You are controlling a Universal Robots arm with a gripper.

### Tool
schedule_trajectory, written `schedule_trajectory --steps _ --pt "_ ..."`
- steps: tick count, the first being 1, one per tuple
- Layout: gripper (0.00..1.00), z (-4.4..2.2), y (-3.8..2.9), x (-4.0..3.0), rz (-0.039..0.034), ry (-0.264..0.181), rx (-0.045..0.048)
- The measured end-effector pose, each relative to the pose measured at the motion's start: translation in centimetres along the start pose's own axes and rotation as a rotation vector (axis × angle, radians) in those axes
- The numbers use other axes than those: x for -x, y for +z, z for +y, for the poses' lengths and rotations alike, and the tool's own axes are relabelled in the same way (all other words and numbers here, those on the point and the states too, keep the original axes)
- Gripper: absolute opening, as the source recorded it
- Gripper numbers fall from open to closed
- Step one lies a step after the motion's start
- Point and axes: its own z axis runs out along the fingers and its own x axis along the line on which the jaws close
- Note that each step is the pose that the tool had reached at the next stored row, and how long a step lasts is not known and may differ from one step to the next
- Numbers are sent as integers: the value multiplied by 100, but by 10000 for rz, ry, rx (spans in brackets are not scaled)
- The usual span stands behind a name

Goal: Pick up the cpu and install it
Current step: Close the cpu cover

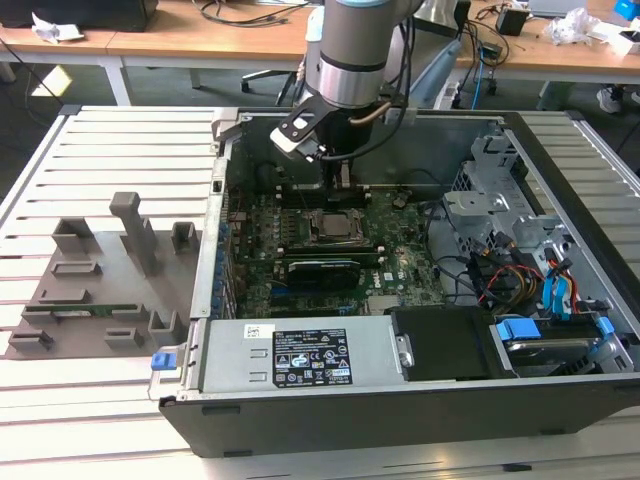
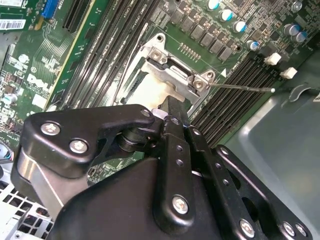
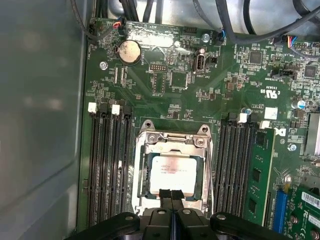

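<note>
exterior view: the gripper (image 1: 340, 182) hangs inside the open computer case (image 1: 300, 425), low over the motherboard (image 1: 400, 262), with the cpu (image 1: 333, 226) lying in its socket just beside the tips

second wrist view: the fingertips sit at the edge of the metal socket frame (image 2: 175, 72), and the thin retention lever (image 2: 240, 87) stands free to one side

first wrist view: the jaws are together with nothing seen between them, tips at the chip's rim; the cpu (image 3: 171, 172) lies flat inside the frame, between the memory slots (image 3: 107, 165)

judged from here, a push at that rim could skew the chip and bend socket pins, and a lever that looks unlatched would leave it loose
</note>
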Motion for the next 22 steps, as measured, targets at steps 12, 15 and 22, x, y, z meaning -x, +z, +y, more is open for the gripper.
schedule_trajectory --steps 12,15,22 --pt "11 -96 246 -20 -1 1 -1" --pt "11 -96 295 -23 -1 0 -1" --pt "11 -93 318 -24 -2 0 -3"
